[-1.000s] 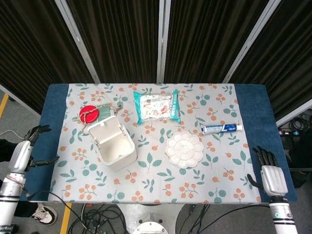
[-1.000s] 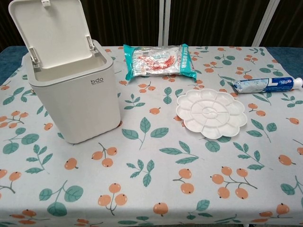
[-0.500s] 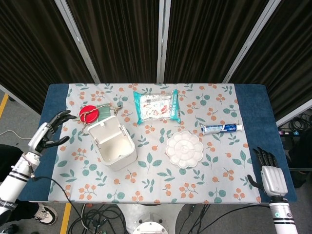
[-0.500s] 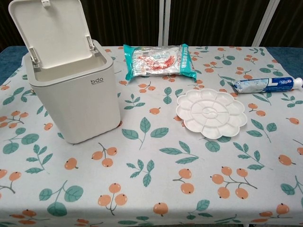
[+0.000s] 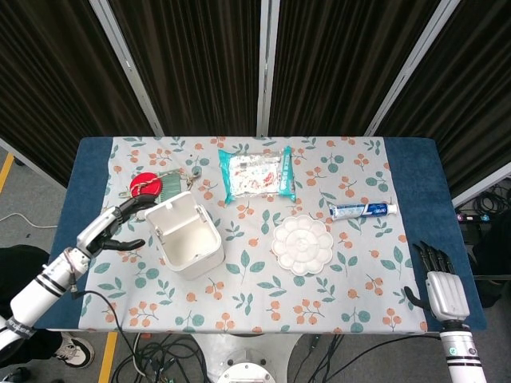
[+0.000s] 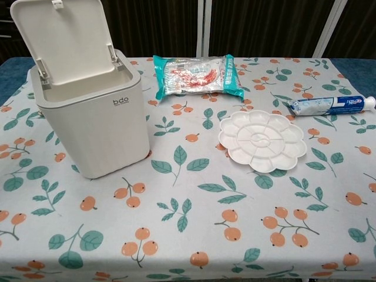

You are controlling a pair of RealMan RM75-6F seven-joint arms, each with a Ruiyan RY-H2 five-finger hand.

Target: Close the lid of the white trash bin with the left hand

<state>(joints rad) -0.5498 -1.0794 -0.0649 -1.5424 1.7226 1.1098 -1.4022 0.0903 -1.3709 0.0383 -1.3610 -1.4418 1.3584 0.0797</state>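
Note:
The white trash bin (image 5: 190,243) (image 6: 97,123) stands on the left part of the table with its lid (image 5: 170,212) (image 6: 66,39) swung up and back. My left hand (image 5: 112,227) is open, fingers spread, just left of the bin and a short gap from the raised lid. Its fingers show at the upper left edge of the chest view. My right hand (image 5: 438,289) hangs open off the table's front right corner, holding nothing.
A red round object with a green piece (image 5: 150,186) lies behind the bin. A snack packet (image 5: 257,173) (image 6: 197,75), a white flower-shaped palette (image 5: 302,244) (image 6: 262,140) and a toothpaste tube (image 5: 363,210) (image 6: 331,105) lie to the right on the floral cloth (image 5: 263,295).
My left hand has come in from beyond the table's left edge to the bin's left side. The bin, its lid and my right hand have not moved.

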